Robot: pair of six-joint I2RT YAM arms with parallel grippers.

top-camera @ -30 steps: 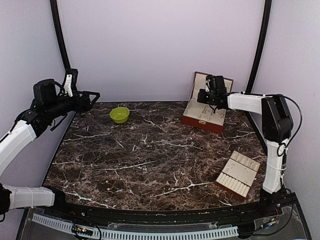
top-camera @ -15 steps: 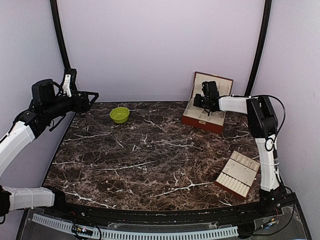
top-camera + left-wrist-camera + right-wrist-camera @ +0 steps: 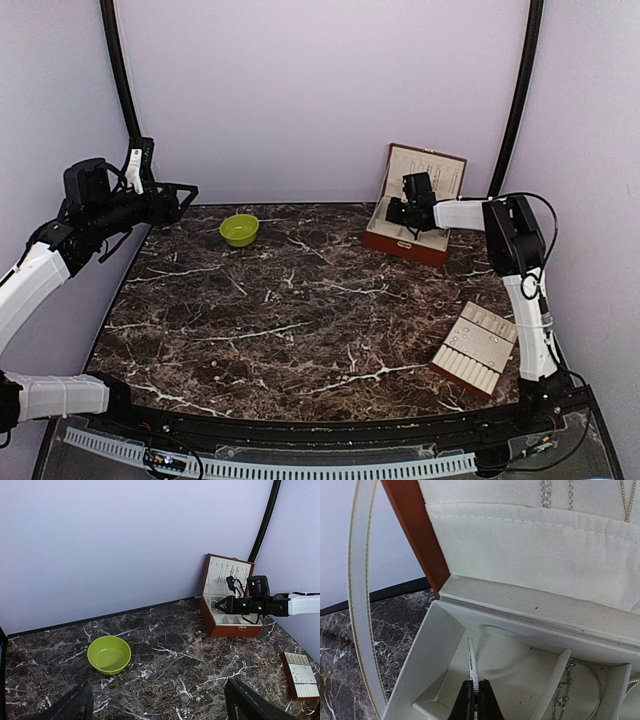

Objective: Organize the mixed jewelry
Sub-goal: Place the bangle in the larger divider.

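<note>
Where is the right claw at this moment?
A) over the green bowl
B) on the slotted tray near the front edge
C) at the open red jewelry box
C: the right claw, shut on a thin silvery piece, hangs over an end compartment of the open jewelry box.

Jewelry in box back right, bowl back left

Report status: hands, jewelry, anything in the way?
Right hand shut on thin silvery piece, at jewelry box left-end compartment. Left hand open, empty, raised well away. Nothing blocking.
</note>
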